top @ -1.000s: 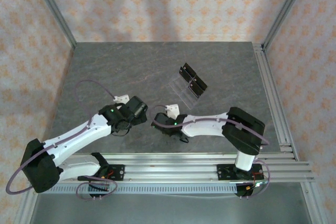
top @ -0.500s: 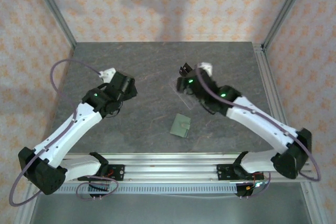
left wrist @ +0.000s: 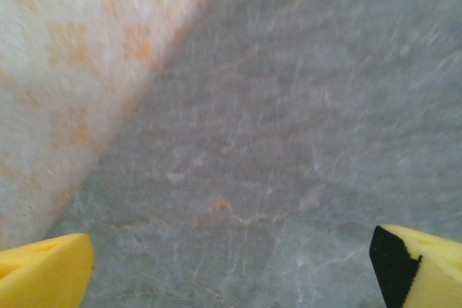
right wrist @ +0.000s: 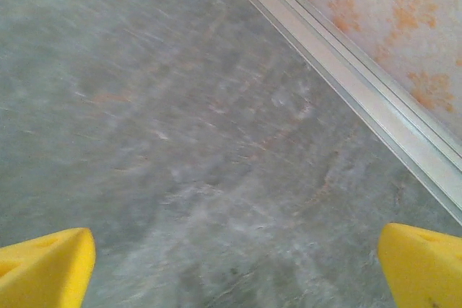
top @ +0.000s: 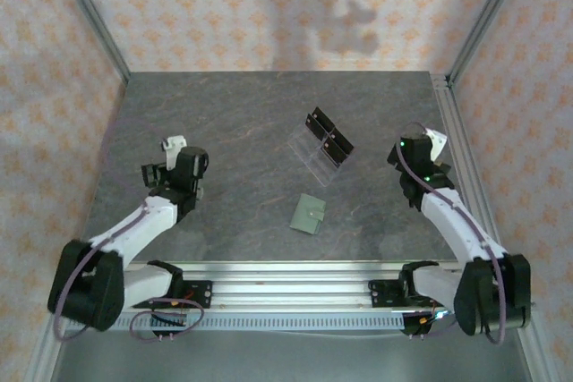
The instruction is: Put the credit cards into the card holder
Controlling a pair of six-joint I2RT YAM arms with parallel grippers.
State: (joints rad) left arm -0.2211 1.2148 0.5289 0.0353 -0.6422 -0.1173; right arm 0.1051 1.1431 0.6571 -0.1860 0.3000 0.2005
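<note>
Left claw [left wrist: 231,272] and right claw [right wrist: 234,268] spread, empty. Retreat step: card holder [top: 309,214] between them; settle into rest pose next.

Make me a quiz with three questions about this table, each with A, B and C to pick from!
1. Where does the green card holder lie?
A. On the table, nearer the arms than the clear rack
B. On top of the rack
C. Against the back wall

2. What colour are the left fingers and the right fingers?
A. Red
B. Yellow
C. Blue

3. How do both pairs of fingers stand?
A. Shut on the card holder
B. Shut on a card
C. Wide open, holding nothing

Answers:
1 A: the top view shows it flat on the table, on the arm-base side of the rack.
2 B: both wrist views show yellow tips.
3 C: bare table lies between the spread tips.
</note>
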